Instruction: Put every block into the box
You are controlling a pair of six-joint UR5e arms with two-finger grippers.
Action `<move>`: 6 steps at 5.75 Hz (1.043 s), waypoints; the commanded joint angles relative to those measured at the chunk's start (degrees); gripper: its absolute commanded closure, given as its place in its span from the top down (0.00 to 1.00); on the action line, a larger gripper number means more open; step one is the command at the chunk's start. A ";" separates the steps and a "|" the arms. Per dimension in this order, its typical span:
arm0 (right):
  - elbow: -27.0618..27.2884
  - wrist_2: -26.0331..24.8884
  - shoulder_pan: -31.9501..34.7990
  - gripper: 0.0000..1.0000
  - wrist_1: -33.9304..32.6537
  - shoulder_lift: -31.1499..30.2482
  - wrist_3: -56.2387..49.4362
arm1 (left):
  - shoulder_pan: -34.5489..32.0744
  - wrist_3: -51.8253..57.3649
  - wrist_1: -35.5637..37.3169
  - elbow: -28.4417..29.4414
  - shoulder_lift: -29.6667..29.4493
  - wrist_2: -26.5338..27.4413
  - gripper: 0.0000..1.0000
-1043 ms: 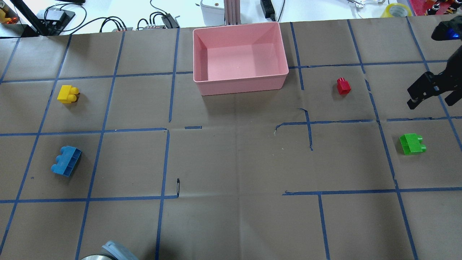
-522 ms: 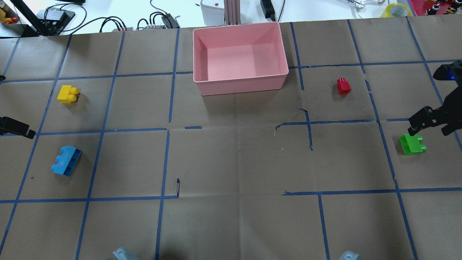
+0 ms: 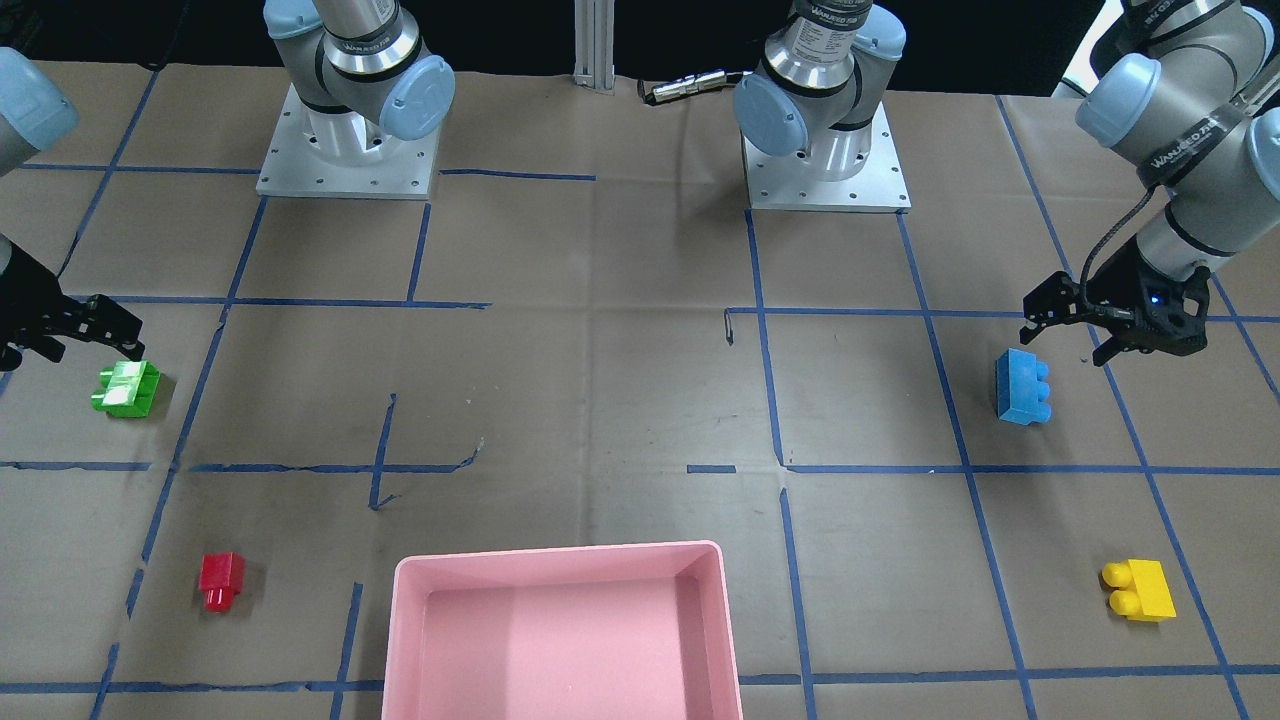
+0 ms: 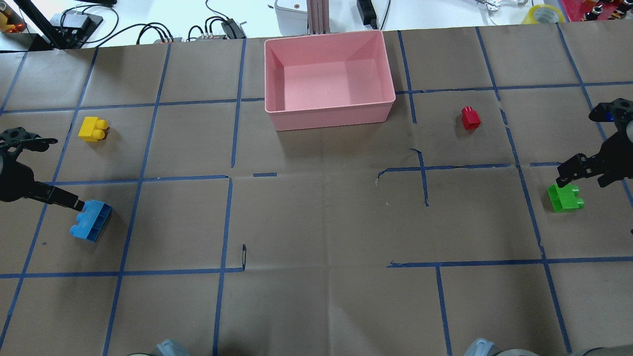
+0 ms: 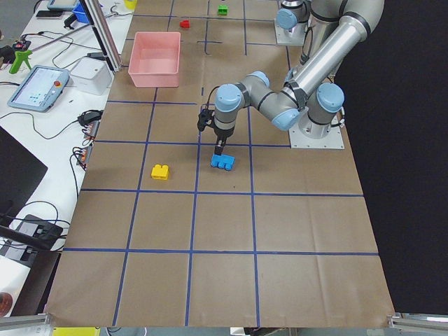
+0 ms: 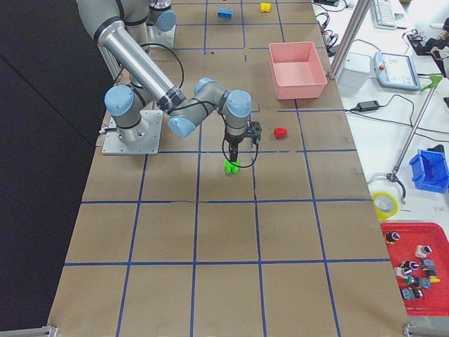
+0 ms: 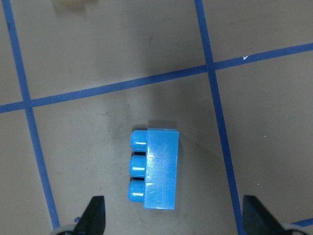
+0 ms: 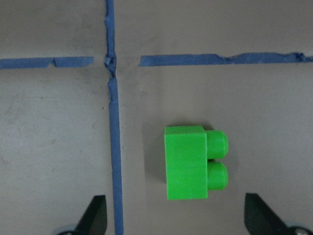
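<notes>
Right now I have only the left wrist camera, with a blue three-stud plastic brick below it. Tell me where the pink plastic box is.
Observer: In the overhead view the pink plastic box stands at the far edge of the table, about mid-width, well toward the robot's right of your blue three-stud plastic brick.
Operator: Now report the right end effector's state.
Observer: The right end effector is open, above the green two-stud plastic brick.

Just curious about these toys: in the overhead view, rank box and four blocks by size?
1. pink box
2. blue block
3. green block, yellow block: alike; green sits nearer camera
4. red block
</notes>
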 commanded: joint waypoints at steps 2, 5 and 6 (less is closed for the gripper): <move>0.14 -0.08 -1.43 0.98 -5.67 4.73 -0.08 | 0.01 4.58 10.03 -1.18 -8.50 0.06 0.99; 2.69 -0.79 -1.43 0.98 -8.12 5.87 -0.26 | 0.01 6.34 13.49 -2.77 -11.50 0.06 0.99; 3.39 -0.96 -1.52 0.98 -10.92 7.36 -0.34 | 0.01 6.43 13.49 -2.77 -11.60 0.06 0.96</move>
